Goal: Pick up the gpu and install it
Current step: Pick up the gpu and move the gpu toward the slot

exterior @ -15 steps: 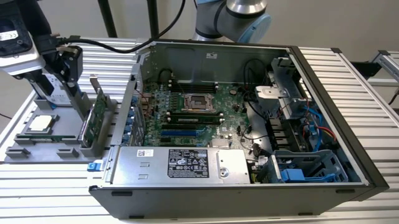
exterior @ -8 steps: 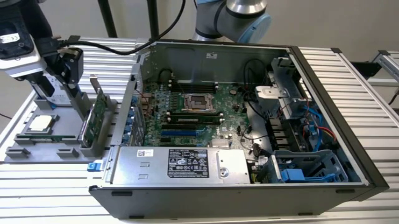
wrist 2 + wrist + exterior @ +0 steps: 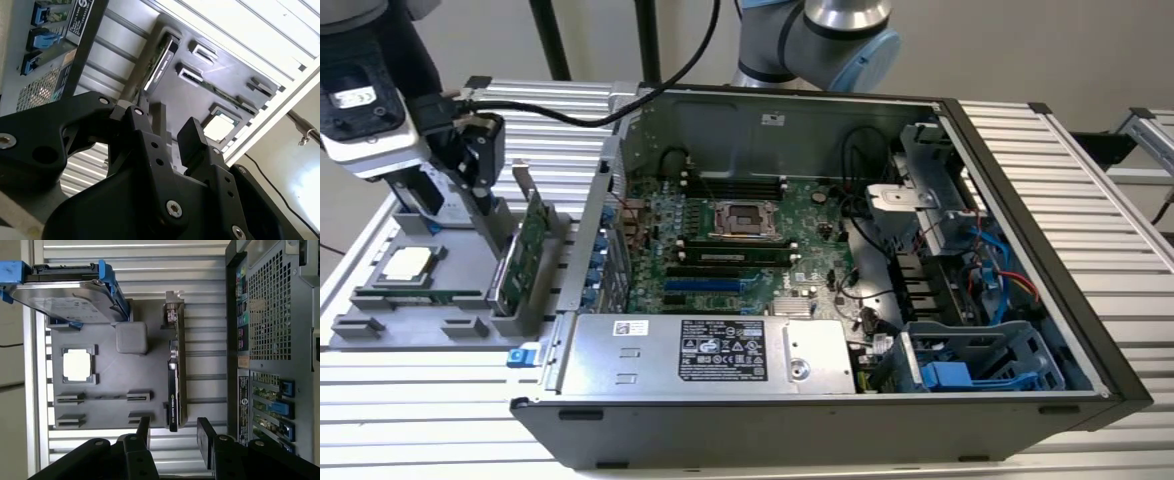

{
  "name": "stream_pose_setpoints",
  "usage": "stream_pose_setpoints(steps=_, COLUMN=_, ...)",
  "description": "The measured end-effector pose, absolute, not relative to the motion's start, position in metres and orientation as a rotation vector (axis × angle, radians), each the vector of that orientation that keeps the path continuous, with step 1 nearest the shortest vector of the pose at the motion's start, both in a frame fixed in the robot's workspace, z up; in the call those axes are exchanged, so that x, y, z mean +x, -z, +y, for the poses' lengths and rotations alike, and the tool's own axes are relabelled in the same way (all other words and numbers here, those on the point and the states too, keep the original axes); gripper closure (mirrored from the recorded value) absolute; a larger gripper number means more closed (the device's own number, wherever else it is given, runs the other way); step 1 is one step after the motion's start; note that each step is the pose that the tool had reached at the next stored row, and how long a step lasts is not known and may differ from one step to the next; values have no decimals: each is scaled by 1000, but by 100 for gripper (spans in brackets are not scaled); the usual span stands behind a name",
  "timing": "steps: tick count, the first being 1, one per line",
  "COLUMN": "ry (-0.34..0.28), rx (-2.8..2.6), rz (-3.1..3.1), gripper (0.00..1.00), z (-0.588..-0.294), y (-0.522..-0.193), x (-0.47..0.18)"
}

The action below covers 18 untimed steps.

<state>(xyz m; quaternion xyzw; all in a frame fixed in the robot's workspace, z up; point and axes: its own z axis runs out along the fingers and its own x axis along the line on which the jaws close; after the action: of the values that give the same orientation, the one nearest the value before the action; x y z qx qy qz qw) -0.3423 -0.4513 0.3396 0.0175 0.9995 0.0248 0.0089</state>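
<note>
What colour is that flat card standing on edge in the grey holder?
The gpu shows a green circuit-board face, clearest in the exterior view.

You've got one gpu (image 3: 175, 370), one hard drive (image 3: 65, 295), one processor chip (image 3: 77, 365) and one memory stick (image 3: 403, 293) on one tray (image 3: 145, 375) ahead of your gripper (image 3: 174, 424), with one computer case (image 3: 787, 430) beside it.
</note>
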Motion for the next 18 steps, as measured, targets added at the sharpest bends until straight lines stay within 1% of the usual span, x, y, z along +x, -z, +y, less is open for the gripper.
stream_pose_setpoints(steps=18, ry=-78, rx=55, rz=3122, gripper=0, z=-451, y=-328, x=-338)
